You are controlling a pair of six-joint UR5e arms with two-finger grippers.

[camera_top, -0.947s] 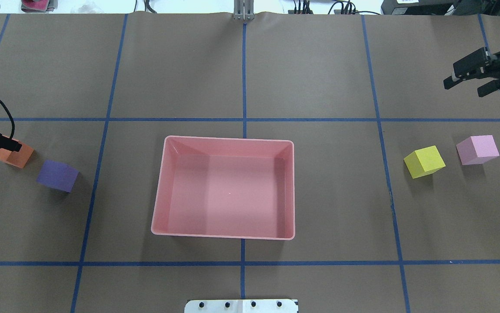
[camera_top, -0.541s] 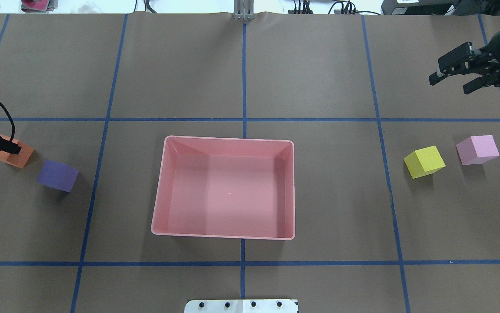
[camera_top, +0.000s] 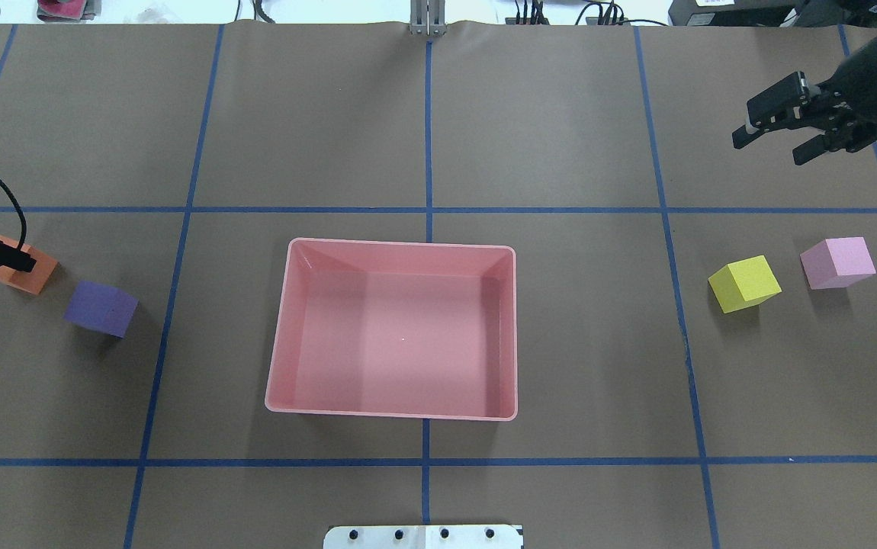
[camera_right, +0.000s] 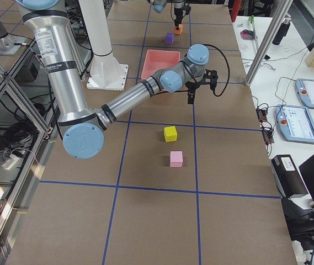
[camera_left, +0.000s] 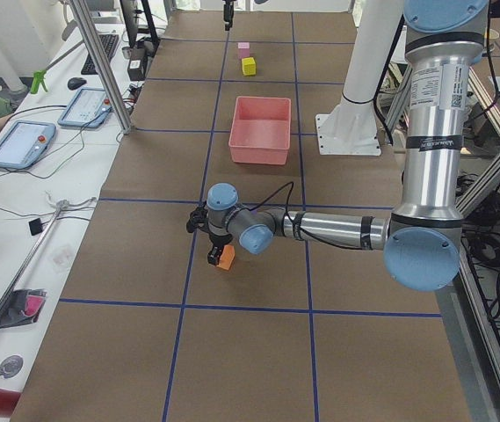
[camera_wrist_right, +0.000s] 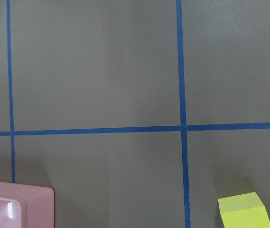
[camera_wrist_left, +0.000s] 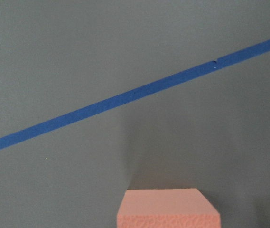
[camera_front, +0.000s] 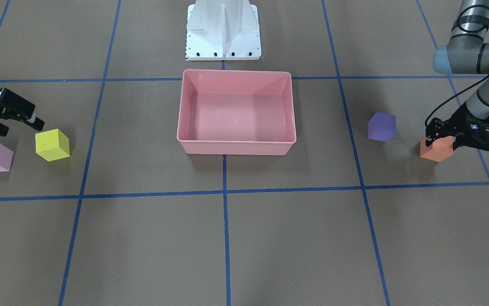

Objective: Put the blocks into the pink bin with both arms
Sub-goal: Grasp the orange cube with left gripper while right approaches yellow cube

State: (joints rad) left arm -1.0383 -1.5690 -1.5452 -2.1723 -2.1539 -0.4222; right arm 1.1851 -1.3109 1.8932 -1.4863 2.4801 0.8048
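At the far left, the left gripper [camera_front: 441, 141] sits low over the orange block [camera_top: 30, 280] with a finger on either side of it. I cannot tell whether they pinch it. The purple block [camera_top: 101, 307] lies just beside it on the table. The bin [camera_top: 400, 258] stands in the middle. To its right lie the yellow block [camera_top: 743, 284] and the pink block [camera_top: 837, 262], near each other. Beyond them the right gripper [camera_top: 770, 149] hangs above the table, fingers spread.

The right tool [camera_top: 768, 149] has drifted farther out across the table [camera_top: 560, 114] and inward toward its middle
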